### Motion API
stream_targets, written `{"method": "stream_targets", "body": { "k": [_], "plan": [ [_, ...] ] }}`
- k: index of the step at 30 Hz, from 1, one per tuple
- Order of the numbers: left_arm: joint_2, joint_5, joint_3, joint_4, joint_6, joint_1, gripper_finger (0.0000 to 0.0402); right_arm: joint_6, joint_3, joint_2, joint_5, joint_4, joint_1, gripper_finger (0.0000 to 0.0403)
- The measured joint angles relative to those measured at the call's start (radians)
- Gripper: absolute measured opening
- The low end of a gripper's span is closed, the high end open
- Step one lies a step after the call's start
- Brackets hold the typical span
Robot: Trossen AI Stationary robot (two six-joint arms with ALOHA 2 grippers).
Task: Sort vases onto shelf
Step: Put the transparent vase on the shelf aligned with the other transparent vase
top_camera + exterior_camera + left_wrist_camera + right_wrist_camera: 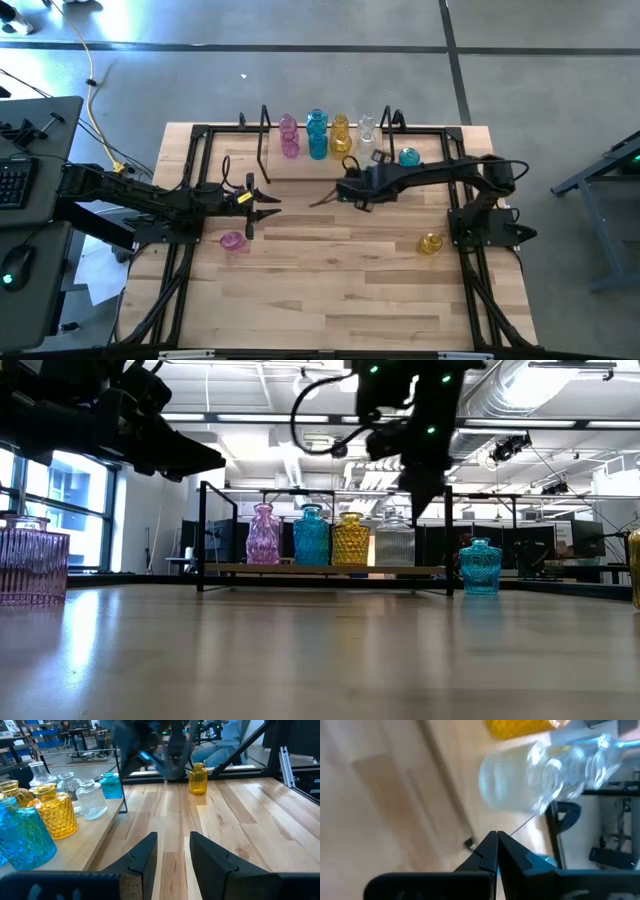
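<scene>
Beside the black thin-metal-frame shelf [262, 135], the right gripper [318, 201] hangs clenched empty, the left gripper [172, 851] released, likely between vase pickups.

Pink vase [30, 565] cut off; right wrist view blurred.

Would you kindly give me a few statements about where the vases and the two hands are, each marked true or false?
1. A pink vase stands on the table near the left hand. True.
2. The right hand is shut on a clear vase. False: its fingers are shut, with nothing between them.
3. A yellow vase stands on the table off the shelf. True.
4. The teal vase beside the shelf lies on its side. False: it stands upright.
5. The left hand grips a vase. False: its fingers are parted and hold nothing.
</scene>
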Motion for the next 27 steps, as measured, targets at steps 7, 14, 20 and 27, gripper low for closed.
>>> {"method": "stream_targets", "body": {
  "k": [7,14,20,27],
  "plan": [
    [0.0,0.0,0.0,0.007,0.0,0.0,0.0103,0.042,-0.206,-0.102,-0.05,0.225,0.003,0.0],
    [0.0,0.0,0.0,0.012,0.001,0.0,0.0103,-0.021,-0.351,-0.094,-0.061,0.533,-0.078,0.0],
    [0.0,-0.001,0.0,0.014,0.002,0.0,0.0103,-0.02,-0.382,-0.094,-0.023,0.61,-0.095,0.0],
    [0.0,-0.001,0.0,0.014,0.0,0.0,0.0103,-0.02,-0.382,-0.095,-0.014,0.61,-0.091,0.0]
  ]
}}
